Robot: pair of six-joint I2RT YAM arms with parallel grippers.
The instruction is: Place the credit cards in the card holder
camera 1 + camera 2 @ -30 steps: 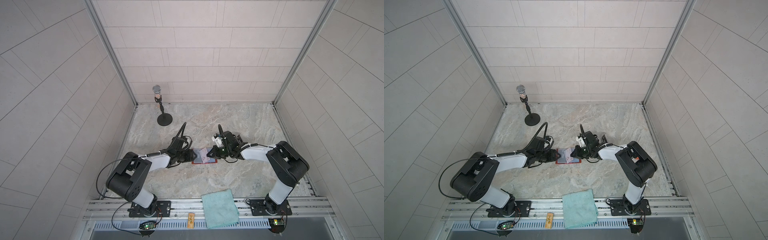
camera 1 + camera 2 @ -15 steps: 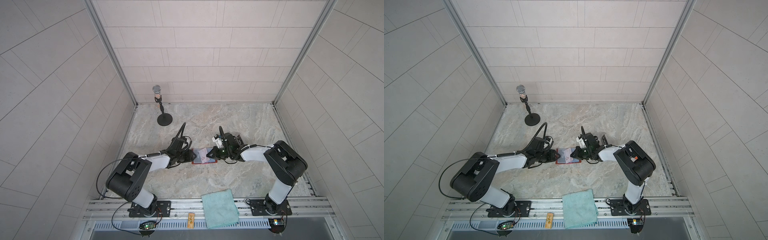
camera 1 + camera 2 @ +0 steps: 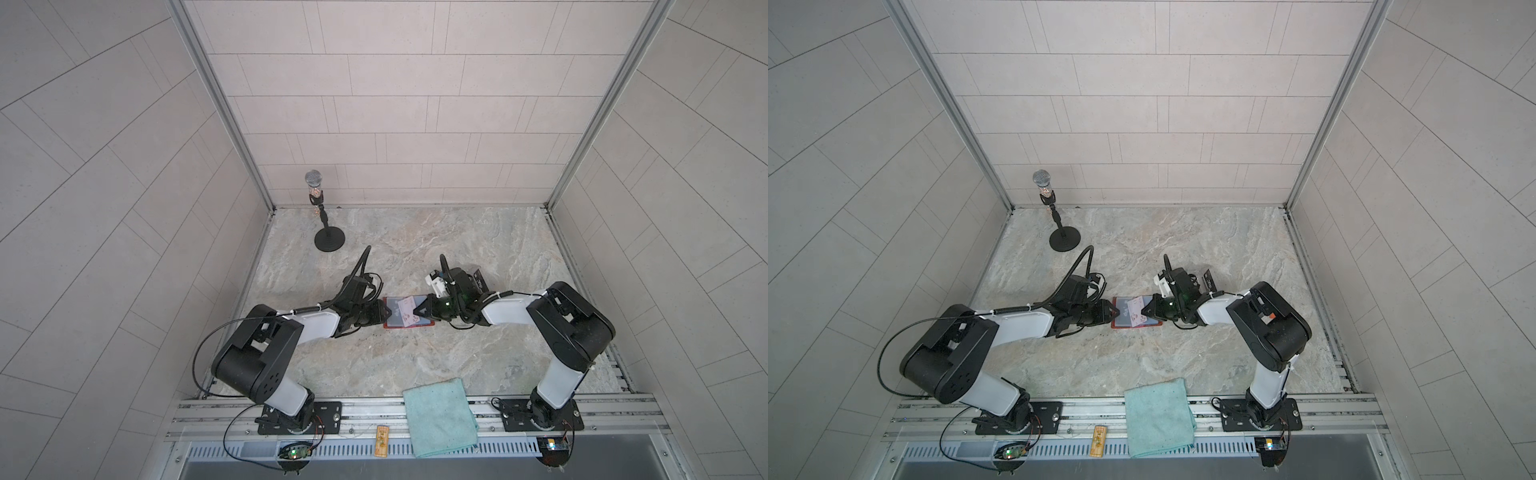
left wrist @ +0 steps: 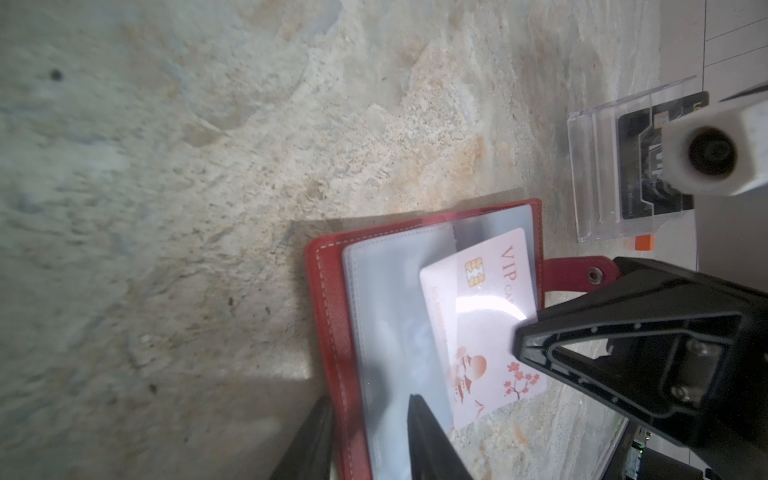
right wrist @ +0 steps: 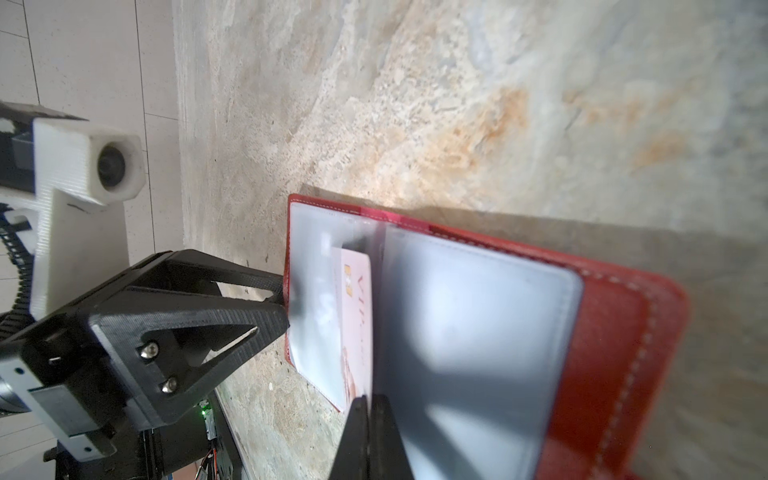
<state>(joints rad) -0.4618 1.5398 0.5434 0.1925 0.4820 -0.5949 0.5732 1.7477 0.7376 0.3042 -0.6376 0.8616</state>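
Top views: my worry is the skew. The pale pink card (image 3: 407, 312), thin plastic, lies on the open leather-look red wallet (image 3: 392, 319) on the marbled bench (image 3: 374, 365). Its long axis runs roughly far-to-near and sits crooked to the spine. If I push it like that, I judge a corner could catch the sleeve mouth and the card could jam or bow. The left tool (image 3: 384, 311) and right tool (image 3: 417, 311) close in from either side.

Left wrist: the left tool (image 4: 370, 399) has its jaws apart, straddling the red wallet (image 4: 328, 332) cover edge and sleeves, with no visible pinch. So the wallet may slide under a push. The gold-chip end of the pink card (image 4: 482, 332) points far and looks tucked under a clear sleeve. I can't tell if it's truly inside. The blossom end juts past the wallet over the bench. A small clear plastic box (image 4: 598, 187), apart from the wallet, holds a black card (image 4: 640, 174).

Right wrist: the right tool (image 5: 369, 405) has its jaws together, seemingly nipping the pink card (image 5: 355, 324) by its edge. With so little purchase, the card may pivot or slip. A sleeve page stands up beside it and could fold over.
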